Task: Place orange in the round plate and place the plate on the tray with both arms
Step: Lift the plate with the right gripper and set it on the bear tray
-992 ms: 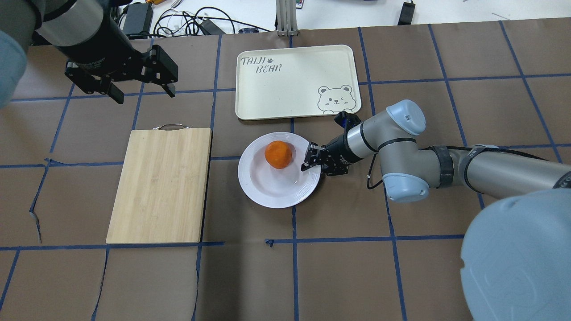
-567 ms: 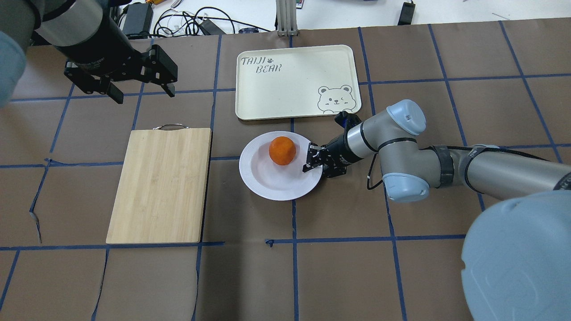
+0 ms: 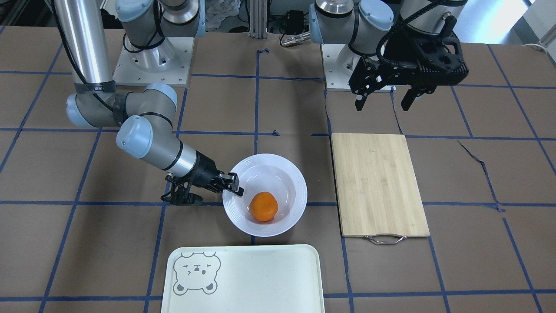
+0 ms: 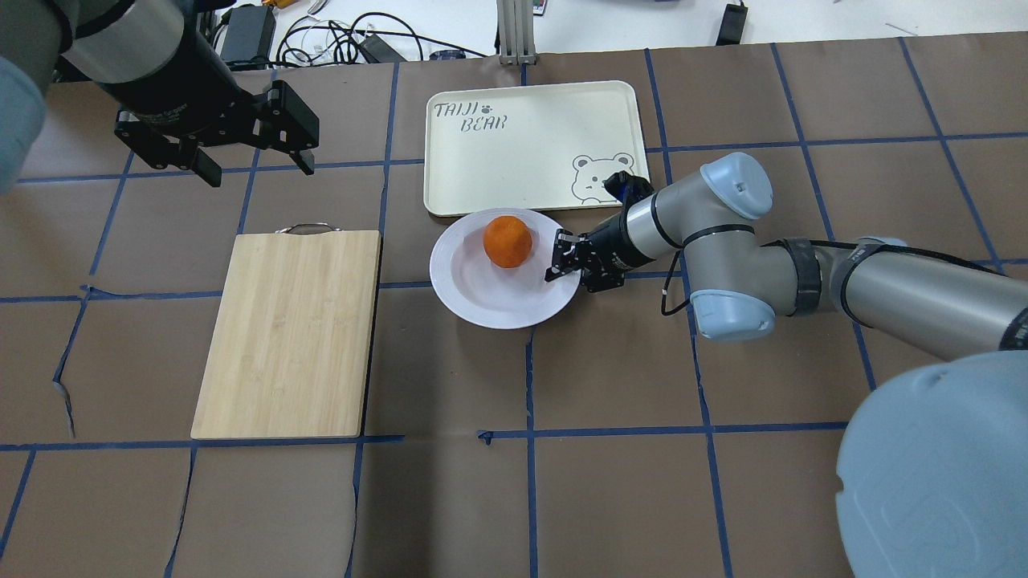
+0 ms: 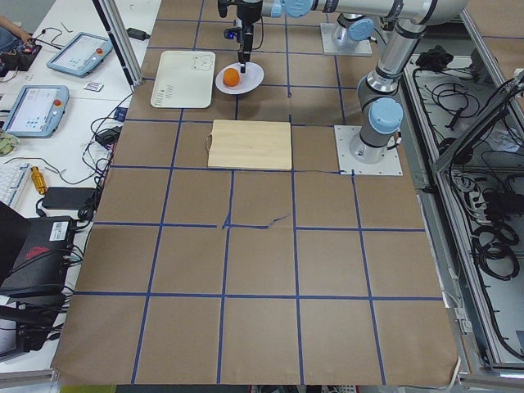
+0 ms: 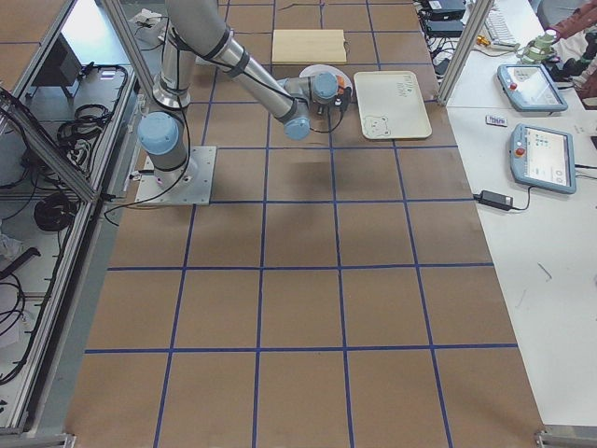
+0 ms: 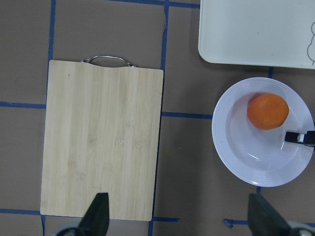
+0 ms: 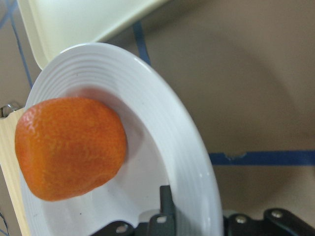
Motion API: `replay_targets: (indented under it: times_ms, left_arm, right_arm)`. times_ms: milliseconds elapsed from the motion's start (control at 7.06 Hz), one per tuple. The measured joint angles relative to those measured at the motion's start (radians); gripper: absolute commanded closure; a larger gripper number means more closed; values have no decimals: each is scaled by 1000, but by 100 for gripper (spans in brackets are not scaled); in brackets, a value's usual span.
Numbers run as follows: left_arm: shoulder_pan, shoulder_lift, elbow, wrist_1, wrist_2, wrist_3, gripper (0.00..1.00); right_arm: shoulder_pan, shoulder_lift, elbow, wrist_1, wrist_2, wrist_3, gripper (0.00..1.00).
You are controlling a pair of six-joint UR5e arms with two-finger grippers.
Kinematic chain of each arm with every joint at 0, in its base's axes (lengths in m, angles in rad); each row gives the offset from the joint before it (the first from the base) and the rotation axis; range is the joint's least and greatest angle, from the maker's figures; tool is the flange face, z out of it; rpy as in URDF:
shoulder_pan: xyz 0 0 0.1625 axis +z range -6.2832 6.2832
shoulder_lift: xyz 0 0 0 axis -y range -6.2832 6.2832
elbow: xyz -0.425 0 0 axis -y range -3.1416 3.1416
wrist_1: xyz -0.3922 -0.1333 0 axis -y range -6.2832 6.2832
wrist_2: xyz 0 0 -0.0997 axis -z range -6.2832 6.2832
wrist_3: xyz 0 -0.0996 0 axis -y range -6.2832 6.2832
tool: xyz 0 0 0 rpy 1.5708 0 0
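The orange (image 4: 507,241) lies in the round plate (image 4: 474,309), toward the side nearest the tray (image 4: 530,144). My right gripper (image 4: 562,261) is shut on the plate's right rim and holds the plate tilted just above the table. In the overhead view the plate's far edge meets the tray's near rim. The front view shows the orange (image 3: 263,207), the plate (image 3: 269,161), my right gripper (image 3: 234,184) and the tray (image 3: 260,278). My left gripper (image 4: 261,171) hangs open and empty high over the far right in the front view (image 3: 383,105).
A bamboo cutting board (image 4: 289,333) with a metal handle lies left of the plate and shows in the left wrist view (image 7: 103,137). Cables and boxes lie beyond the table's far edge (image 4: 337,40). The right wrist view shows the orange (image 8: 71,147) against the plate's ridged rim (image 8: 187,142).
My right gripper has carried the plate toward the tray, and the orange has stayed on the plate's side nearest the tray. The left arm has not moved.
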Motion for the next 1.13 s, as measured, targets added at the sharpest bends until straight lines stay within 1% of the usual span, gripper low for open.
replay_targets:
  times_ms: [142, 283, 425, 850, 992, 1133]
  left_arm:
    - [0, 0, 0, -1, 0, 0, 0]
    - [0, 0, 0, -1, 0, 0, 0]
    - [0, 1, 0, -1, 1, 0, 0]
    - [1, 1, -1, -2, 1, 0, 0]
    - [1, 1, -1, -2, 1, 0, 0]
    - [1, 1, -1, -2, 1, 0, 0]
  right_arm:
    - [0, 3, -55, 3, -3, -2, 100]
    - [-1, 21, -131, 10, -7, 0, 100]
    - [-1, 63, -229, 24, -12, 6, 99]
    - [-3, 283, -560, 71, -28, 3, 98]
    - [-7, 324, -624, 97, -48, -4, 96]
    - [-15, 345, -654, 122, -69, -27, 95]
